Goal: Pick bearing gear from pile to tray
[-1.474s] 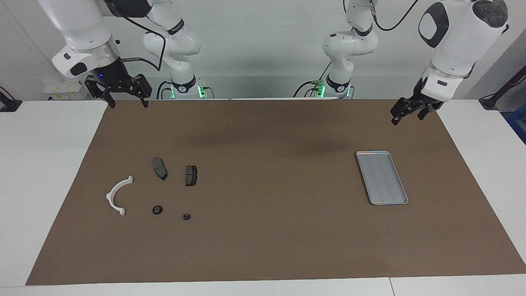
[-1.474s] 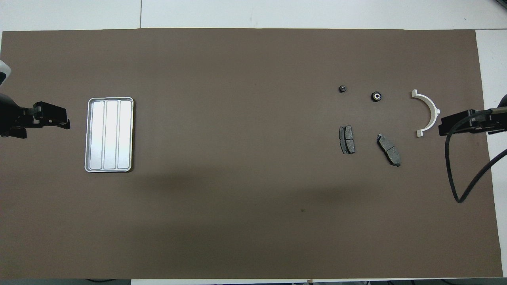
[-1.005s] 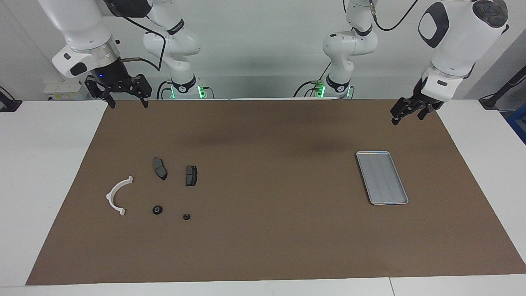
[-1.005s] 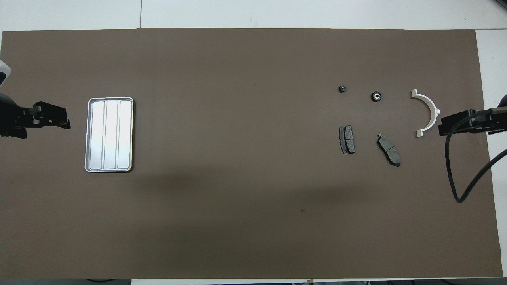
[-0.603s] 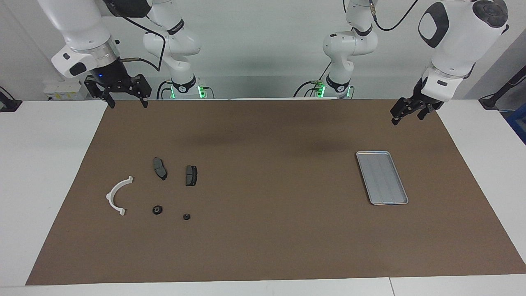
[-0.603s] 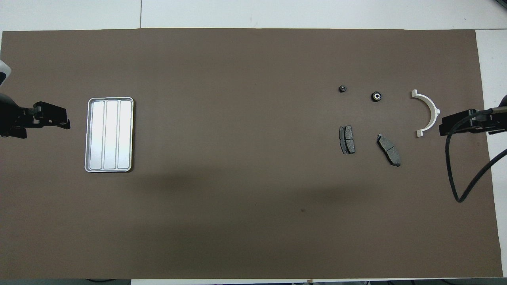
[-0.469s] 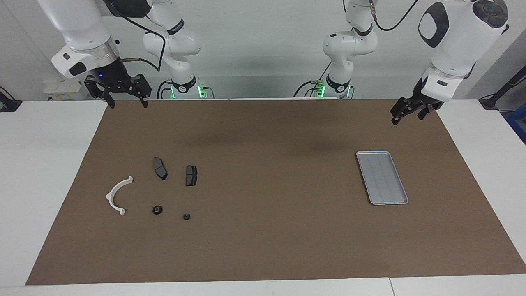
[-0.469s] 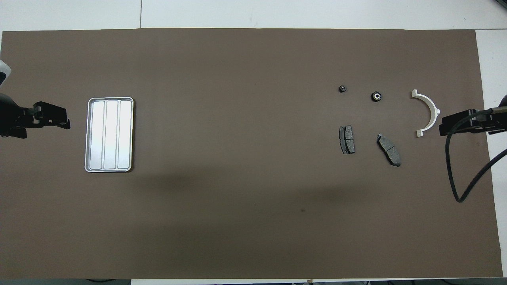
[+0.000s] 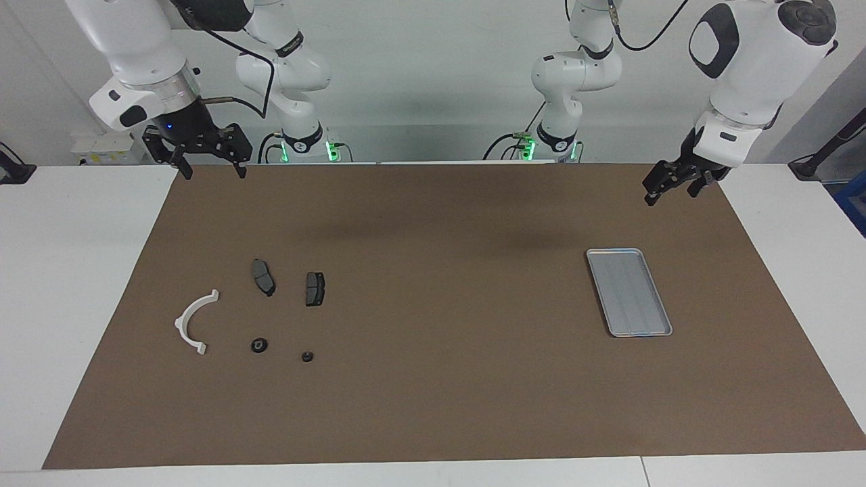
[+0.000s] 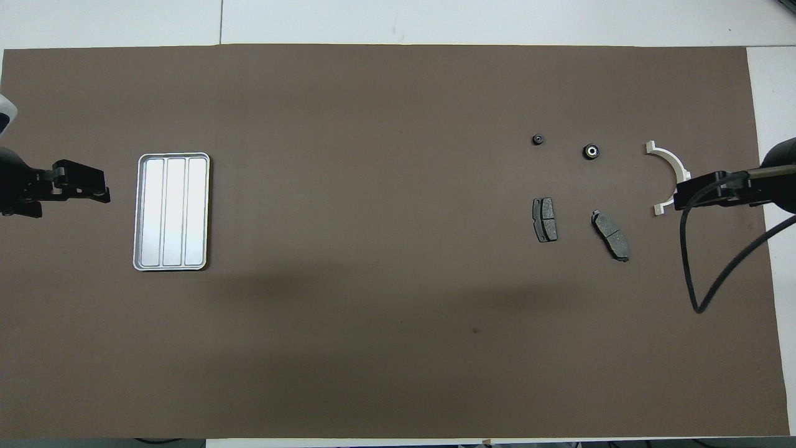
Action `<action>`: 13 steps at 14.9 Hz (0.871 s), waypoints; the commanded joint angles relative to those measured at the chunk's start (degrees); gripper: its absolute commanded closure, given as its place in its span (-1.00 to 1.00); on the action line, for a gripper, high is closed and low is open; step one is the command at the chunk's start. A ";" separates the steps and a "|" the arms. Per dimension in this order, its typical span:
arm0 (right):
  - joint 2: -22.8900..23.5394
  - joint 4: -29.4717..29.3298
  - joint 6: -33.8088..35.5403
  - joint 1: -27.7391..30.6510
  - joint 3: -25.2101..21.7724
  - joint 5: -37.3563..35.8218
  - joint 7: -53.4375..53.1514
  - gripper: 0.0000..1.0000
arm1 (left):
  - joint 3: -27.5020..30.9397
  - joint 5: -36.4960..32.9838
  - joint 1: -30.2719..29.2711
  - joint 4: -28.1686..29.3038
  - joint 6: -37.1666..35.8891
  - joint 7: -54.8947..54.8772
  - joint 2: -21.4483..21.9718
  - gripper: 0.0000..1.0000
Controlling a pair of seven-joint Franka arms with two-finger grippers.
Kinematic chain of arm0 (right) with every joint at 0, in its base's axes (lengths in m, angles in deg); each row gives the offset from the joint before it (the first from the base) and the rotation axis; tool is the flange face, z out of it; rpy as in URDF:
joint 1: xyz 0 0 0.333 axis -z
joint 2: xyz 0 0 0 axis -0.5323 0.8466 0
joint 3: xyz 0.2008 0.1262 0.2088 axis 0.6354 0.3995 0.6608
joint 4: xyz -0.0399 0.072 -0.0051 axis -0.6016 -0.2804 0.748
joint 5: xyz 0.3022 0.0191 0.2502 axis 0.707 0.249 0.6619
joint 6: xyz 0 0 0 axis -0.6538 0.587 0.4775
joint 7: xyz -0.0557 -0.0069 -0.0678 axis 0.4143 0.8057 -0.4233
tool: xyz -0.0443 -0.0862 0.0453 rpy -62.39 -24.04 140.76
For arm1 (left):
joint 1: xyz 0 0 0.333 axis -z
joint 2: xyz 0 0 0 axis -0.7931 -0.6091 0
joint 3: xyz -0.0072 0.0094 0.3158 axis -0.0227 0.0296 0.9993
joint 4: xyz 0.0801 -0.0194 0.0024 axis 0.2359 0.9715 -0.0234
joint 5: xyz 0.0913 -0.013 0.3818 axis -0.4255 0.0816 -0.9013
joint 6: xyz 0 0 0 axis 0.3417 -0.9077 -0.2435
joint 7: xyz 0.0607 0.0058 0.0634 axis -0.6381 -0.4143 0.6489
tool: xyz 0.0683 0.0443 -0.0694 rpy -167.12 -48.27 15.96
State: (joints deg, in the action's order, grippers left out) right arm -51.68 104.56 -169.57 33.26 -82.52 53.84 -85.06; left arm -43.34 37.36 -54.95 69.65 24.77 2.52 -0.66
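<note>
The pile lies at the right arm's end of the mat: two dark grey brake pads [image 9: 263, 276] [image 9: 314, 288], a white curved arc [image 9: 195, 321] and two tiny black round pieces [image 9: 258, 345] [image 9: 307, 356]. The overhead view shows the pads [image 10: 545, 219] [image 10: 610, 235], the arc [image 10: 666, 158] and the round pieces [image 10: 591, 151] [image 10: 538, 139]. The silver ridged tray [image 9: 612, 251] [image 10: 173, 155] lies empty at the left arm's end. My right gripper [image 9: 210, 170] [image 10: 679, 196] hangs open and empty, high above the mat beside the pile. My left gripper [image 9: 670, 195] [image 10: 102, 190] waits open beside the tray.
A brown mat [image 9: 446, 379] covers the white table [image 9: 74, 270]. A black cable [image 10: 703, 274] hangs from the right arm over the mat's end near the pile. The arms' bases stand along the robots' edge of the table.
My right gripper has shifted a little toward the pile and in the overhead view now covers part of the white arc. The left arm and all the parts have stayed put.
</note>
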 commanded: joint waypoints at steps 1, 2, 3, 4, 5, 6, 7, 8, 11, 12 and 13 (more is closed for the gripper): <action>-0.48 6.93 -7.75 -0.56 0.17 0.83 0.33 -1.00 | 0.36 0.55 0.28 0.34 -0.77 -0.27 1.07 -1.00; 0.56 8.52 -10.56 -1.79 0.17 0.48 -0.02 -1.00 | 0.36 0.55 0.28 0.34 -0.77 -0.27 1.07 -1.00; 2.05 9.23 -13.03 -1.97 0.17 0.48 -0.90 -1.00 | 0.36 0.55 0.28 0.34 -0.77 -0.27 1.07 -1.00; 4.33 9.24 -15.58 -2.06 0.17 0.48 -1.17 -1.00 | 0.36 0.55 0.28 0.34 -0.77 -0.27 1.07 -1.00; 7.05 8.89 -17.60 -2.33 0.17 -0.05 -1.17 -1.00 | 0.36 0.55 0.28 0.34 -0.77 -0.27 1.07 -1.00; 9.69 8.72 -19.19 -3.02 0.17 -0.49 -1.43 -1.00 | 0.36 0.55 0.28 0.34 -0.77 -0.27 1.07 -1.00; 12.15 8.71 -21.64 -3.21 0.09 -0.49 -2.13 -1.00 | 0.36 0.55 0.28 0.34 -0.77 -0.27 1.07 -1.00; 14.61 8.63 -24.02 -3.38 0.17 -0.49 -3.53 -1.00 | 0.36 0.55 0.28 0.34 -0.77 -0.27 1.07 -1.00; 21.91 5.31 -28.34 -5.49 0.08 -0.67 -8.28 -1.00 | 0.36 0.55 0.28 0.34 -0.77 -0.27 1.07 -1.00; 24.11 3.55 -28.61 -5.67 0.00 -1.54 -9.07 -1.00 | 0.36 0.55 0.28 0.34 -0.77 -0.27 1.07 -1.00; 26.31 1.44 -28.35 -5.84 0.08 -2.68 -10.30 -1.00 | 0.36 0.55 0.28 0.34 -0.77 -0.27 1.07 -1.00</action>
State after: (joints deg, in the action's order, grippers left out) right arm -29.91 111.60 -198.71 27.64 -82.50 52.95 -92.71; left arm -43.33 37.36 -54.95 69.65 24.77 2.52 -0.66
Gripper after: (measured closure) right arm 0.000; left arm 0.000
